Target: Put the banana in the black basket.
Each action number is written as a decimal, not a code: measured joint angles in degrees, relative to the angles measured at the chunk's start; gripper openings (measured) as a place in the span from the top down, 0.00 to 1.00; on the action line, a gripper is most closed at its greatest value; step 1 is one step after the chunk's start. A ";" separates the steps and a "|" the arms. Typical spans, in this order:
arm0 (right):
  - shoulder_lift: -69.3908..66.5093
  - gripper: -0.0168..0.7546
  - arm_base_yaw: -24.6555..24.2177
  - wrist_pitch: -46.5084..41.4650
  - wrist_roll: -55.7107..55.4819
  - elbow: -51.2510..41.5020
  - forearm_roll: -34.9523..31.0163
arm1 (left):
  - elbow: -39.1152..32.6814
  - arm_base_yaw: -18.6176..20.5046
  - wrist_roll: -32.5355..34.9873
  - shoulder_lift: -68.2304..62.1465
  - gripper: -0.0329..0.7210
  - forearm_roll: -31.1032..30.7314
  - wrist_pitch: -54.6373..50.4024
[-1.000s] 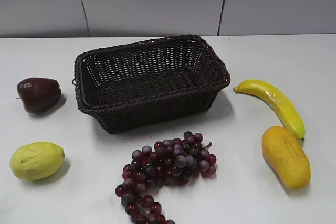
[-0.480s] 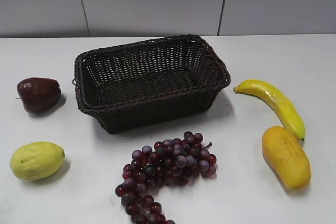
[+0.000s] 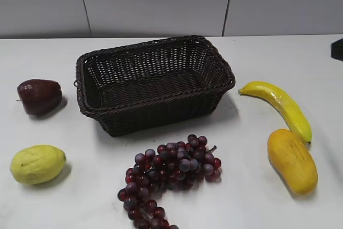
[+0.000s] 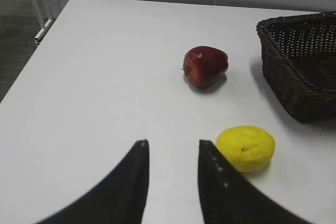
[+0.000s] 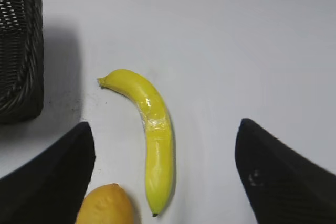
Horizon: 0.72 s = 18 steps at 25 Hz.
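The banana [image 3: 281,107] lies on the white table right of the black basket [image 3: 155,111], which looks empty. In the right wrist view the banana [image 5: 155,140] lies between the wide-open fingers of my right gripper [image 5: 165,135], which hangs above it without touching. A corner of the basket [image 5: 21,51] shows at upper left there. A dark bit of the right arm [image 3: 337,49] shows at the right edge of the exterior view. My left gripper [image 4: 172,148] is open and empty over bare table, left of the lemon [image 4: 245,148]. The basket [image 4: 299,66] shows at right there.
An orange-yellow mango [image 3: 292,160] lies just in front of the banana, its tip in the right wrist view [image 5: 105,205]. A bunch of purple grapes [image 3: 169,178] lies in front of the basket. A dark red apple [image 3: 39,96] and the lemon [image 3: 37,163] lie left.
A dark part of the right arm has come into the exterior view at the right edge. The fruit and the basket have not moved.
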<state>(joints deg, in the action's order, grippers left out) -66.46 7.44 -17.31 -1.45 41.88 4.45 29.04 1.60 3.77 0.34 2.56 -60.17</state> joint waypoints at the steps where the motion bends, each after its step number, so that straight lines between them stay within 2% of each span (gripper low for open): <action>1: -2.78 0.11 1.07 -0.56 0.17 1.75 0.00 | 0.00 0.00 0.00 0.00 0.64 0.00 0.00; 5: -13.05 0.11 3.75 -2.85 0.48 7.56 0.05 | 0.00 0.00 0.05 0.00 0.64 0.00 0.00; 11: -27.39 0.11 3.91 -9.98 0.48 15.11 0.89 | 0.00 0.00 0.05 0.00 0.64 0.00 0.00; 18: -39.85 0.11 3.91 -14.12 0.61 22.80 2.07 | 0.00 0.00 0.04 0.00 0.64 0.00 0.00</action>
<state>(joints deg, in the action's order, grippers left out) -106.30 11.35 -31.43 -0.83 64.69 6.52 29.04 1.60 3.81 0.34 2.56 -60.17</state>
